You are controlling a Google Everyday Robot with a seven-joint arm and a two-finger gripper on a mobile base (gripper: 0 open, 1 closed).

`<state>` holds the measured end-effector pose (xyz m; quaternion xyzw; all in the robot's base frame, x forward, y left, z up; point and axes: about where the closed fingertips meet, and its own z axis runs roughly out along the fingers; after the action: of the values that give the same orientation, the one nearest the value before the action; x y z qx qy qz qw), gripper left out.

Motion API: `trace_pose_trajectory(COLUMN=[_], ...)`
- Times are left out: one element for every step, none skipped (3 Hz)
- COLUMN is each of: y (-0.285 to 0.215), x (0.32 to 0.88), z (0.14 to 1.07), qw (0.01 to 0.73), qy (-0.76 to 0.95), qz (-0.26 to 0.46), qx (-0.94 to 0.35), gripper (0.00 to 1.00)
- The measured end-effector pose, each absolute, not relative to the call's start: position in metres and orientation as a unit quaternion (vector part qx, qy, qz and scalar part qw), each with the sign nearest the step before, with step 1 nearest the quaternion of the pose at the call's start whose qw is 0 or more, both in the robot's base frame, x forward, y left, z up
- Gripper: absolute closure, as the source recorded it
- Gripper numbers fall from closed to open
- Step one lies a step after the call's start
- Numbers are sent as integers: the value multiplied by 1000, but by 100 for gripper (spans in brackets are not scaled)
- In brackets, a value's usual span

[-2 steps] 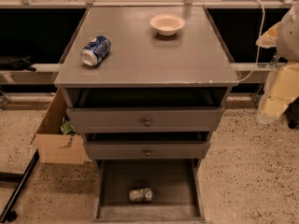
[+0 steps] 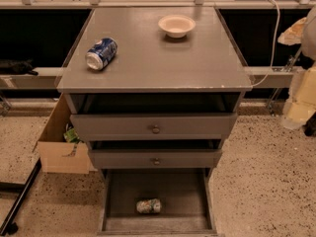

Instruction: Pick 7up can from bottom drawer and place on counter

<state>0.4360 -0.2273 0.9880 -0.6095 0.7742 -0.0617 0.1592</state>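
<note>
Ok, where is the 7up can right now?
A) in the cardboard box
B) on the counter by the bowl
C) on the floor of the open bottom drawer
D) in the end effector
C: the 7up can lies on its side on the floor of the bottom drawer; the end effector is at the view's right edge, well apart from it.

I see the desk [image 2: 163, 65] matt grey, the 7up can [image 2: 148, 206] shiny metal in the dull-painted bottom drawer [image 2: 175, 191]; my pincer [image 2: 299, 107], smooth pale plastic, sits far right.
</note>
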Motion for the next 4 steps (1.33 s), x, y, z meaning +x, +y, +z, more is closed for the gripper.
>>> trace_pose_trajectory(y=[-238,-256,-284,-319], x=[443,431,382,312], z=[957,914,905,921], qw=[93,9,-31,-36], qy=[761,746,732,738], qz=[-79,-74,-75,-92], qx=[-637,-662,-677,-667], gripper=[0,0,0,0])
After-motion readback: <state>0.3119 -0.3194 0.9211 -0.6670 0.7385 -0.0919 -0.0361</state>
